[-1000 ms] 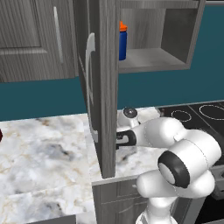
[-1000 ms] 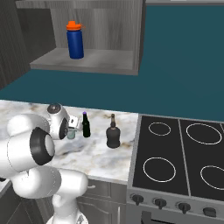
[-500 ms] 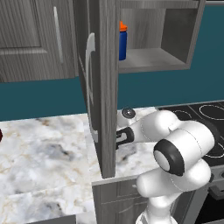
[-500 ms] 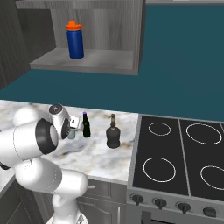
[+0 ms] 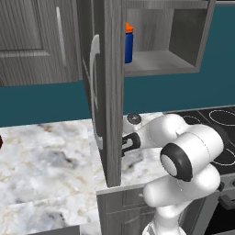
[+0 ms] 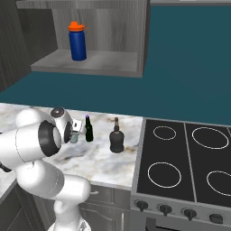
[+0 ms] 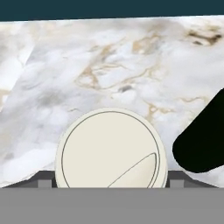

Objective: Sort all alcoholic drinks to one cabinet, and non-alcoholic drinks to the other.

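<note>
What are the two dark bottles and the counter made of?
The slim bottle and the squat bottle look like dark, slightly shiny glass, though a rendered picture leaves it open. The counter looks like polished marble: white with grey and tan veins.

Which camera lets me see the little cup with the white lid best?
The hand view: the cup sits right below the camera, its round white lid big and sharp between the tool tips. The right base view shows a small pale bit of it beside the green bottle. In the left base view I cannot make it out.
</note>
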